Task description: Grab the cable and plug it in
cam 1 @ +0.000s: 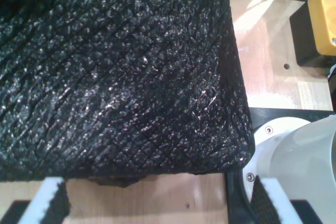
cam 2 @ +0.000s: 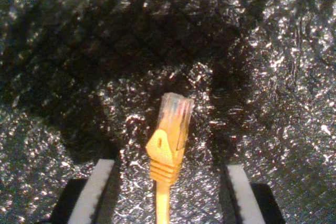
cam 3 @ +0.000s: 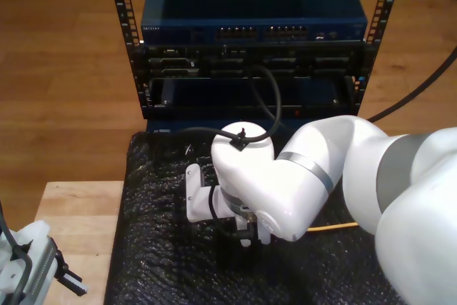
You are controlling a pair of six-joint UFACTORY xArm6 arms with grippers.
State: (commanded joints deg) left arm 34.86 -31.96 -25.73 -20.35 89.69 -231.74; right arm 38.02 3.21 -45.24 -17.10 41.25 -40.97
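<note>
Between the spread fingers of the second claw point(cam 2: 167, 192), the cable point(cam 2: 169, 145) lies unpinched on black foam point(cam 2: 262, 51); fingers should be closed squarely behind the plug. First claw point(cam 1: 157, 203) is likewise spread, empty.

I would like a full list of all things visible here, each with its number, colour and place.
cable: one, yellow-orange with clear plug, lying on the mat between my second claw's open fingers
foam mat: one, black, covering the table
table: one, light wood, at the exterior view's lower left
network switch: one, dark blue, in the rack behind the mat
box: one, black and yellow, on the table
first claw: open, over the mat's edge
second claw: open
</note>
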